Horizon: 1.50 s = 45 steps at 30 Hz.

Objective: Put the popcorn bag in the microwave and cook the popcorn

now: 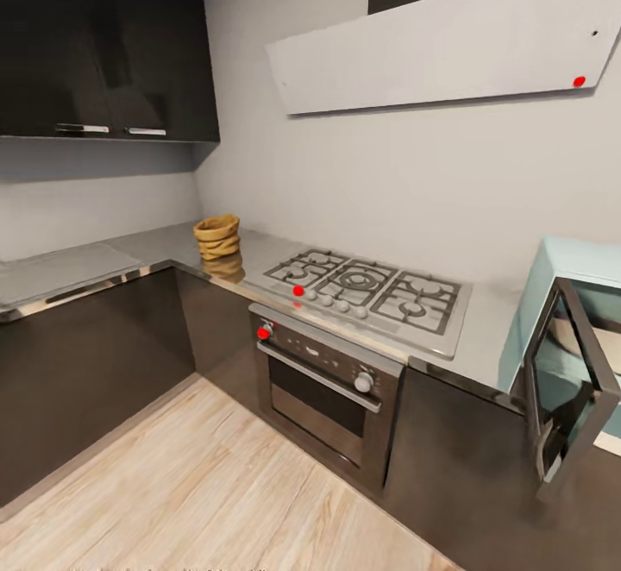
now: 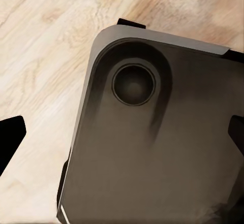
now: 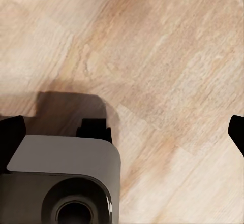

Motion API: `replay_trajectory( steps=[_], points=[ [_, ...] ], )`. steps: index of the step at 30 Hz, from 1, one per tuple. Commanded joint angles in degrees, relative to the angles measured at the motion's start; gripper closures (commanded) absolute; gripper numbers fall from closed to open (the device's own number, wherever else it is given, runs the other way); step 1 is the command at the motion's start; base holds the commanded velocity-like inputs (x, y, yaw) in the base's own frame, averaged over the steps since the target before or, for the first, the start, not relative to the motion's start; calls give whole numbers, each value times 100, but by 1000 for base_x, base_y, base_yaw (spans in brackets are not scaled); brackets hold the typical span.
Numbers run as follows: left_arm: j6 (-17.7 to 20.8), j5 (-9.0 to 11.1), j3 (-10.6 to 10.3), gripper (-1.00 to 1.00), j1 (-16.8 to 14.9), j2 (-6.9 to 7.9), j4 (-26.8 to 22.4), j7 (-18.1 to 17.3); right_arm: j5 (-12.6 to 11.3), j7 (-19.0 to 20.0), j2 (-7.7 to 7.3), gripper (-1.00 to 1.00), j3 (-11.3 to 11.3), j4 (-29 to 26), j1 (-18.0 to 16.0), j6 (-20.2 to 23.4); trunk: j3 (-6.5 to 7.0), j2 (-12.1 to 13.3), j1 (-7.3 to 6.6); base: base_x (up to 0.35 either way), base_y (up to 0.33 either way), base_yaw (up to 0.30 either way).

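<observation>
popcorn bag (image 1: 217,237) is seen upright on countertop (image 1: 78,265), far left of open microwave (image 1: 565,355) | both grippers are spread wide, nothing held | nearer arm cannot be told

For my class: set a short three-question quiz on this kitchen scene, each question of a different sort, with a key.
1. True or false: the microwave door is shut.
2. Multiple choice: the popcorn bag stands A) on the hob; B) on the countertop in the corner beside the hob; C) inside the microwave.
3. Fill in: both wrist views look down on a pale ______ floor.

Key: 1 false, the door hangs open. 2 B. 3 wooden.
</observation>
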Motion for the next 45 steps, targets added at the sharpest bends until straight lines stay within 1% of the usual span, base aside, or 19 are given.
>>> replay_trajectory(
  steps=[1, 16, 35, 37, 38, 41, 45],
  points=[
    [-9, -5, 42, -100, 1, -2, -5, 3, 60, -15, -1, -100, -39, 19, -8, -34, -5, -3, 0, 0, 0, 278],
    [-9, -5, 42, -100, 1, -2, -5, 3, 60, -15, -1, -100, -39, 19, -8, -25, -3, -3, 0, 0, 0, 278],
    [-9, -4, 42, -100, 1, -2, -5, 3, 60, -8, 7, -100, -39, 19, -2, -31, 43, -3, 0, 0, 0, 278],
    [10, 29, 61, -100, 1, 19, -92, 1, 60, -7, 8, -100, -39, 19, 0, -33, 49, -3, 0, 0, 0, 278],
    [22, 44, 70, -100, 1, 8, -216, 2, 60, -6, 8, -100, -39, 17, 0, -34, 52, -3, 0, 0, 0, 278],
    [5, 41, 89, -100, 1, -10, -257, -3, 60, -6, 8, -100, -39, 18, 1, -23, 61, -3, 0, 0, 0, 278],
    [5, 44, 86, -100, 1, -69, -257, -29, 61, -3, 7, -100, -39, 16, 1, -11, 65, -3, 0, 0, 0, 278]
  ],
)
